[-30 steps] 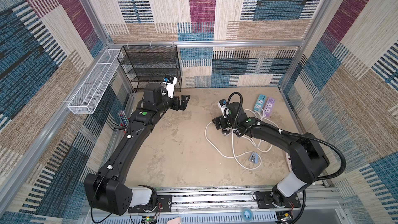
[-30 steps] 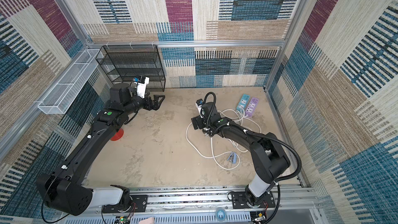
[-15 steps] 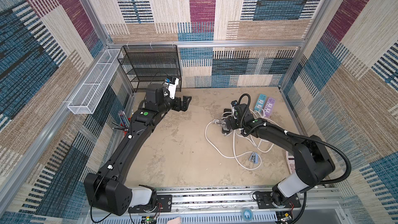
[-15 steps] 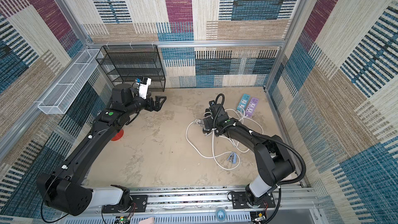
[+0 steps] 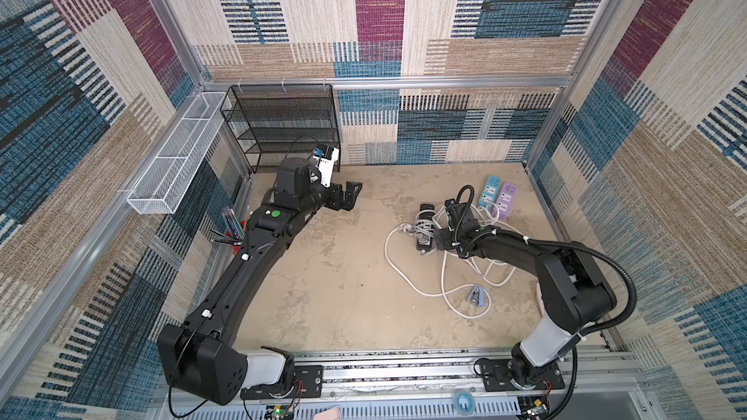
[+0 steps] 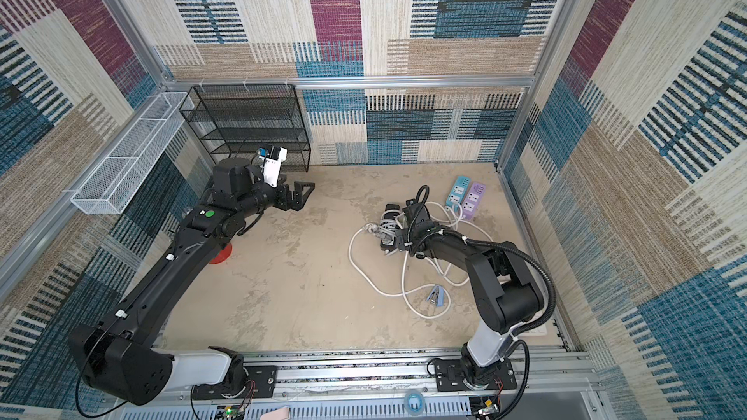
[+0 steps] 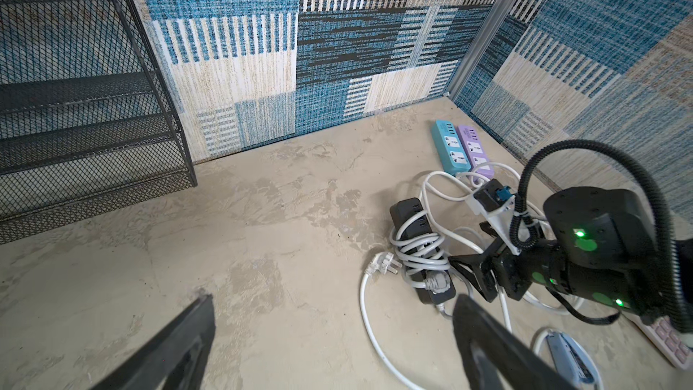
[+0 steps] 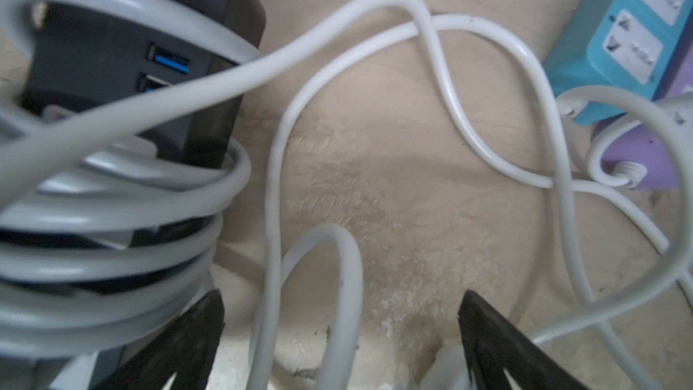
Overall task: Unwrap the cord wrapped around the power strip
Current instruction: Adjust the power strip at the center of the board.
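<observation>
Starting nearest, with the right arm: folded sharply at the elbow, forearm laid low and reaching toward the power strip (image 5: 425,211). Got the right gripper (image 5: 431,238) moving right at the strip's side, spread wide, nothing pinched. Can't tell whether a fingertip actually touches the coils. Further back, the left arm stretched out in one long arc. Got the left gripper (image 5: 351,192) hovering well apart from the strip, also spread wide and empty.

Now the view differences. From the right wrist only: blue USB ports on the strip's end, plus a loop of loose white cable (image 8: 318,256) lying between the spread fingers (image 8: 187,332). From the left wrist, can make out the plug (image 7: 380,262) lying flat just beside the strip, on the side away from the right gripper. Out of frame from the right wrist. In both top views: whole arms, and more loose white cable sprawled on the strip's near side.

As for the strip itself: black, lying flat, with the pale grey cord (image 7: 420,253) wound several turns round its middle, bunched rather than neat. Just beyond the strip, a teal strip (image 5: 487,191) and a purple strip (image 5: 505,197) side by side. Farther from the strip: a black mesh rack (image 5: 283,127).
</observation>
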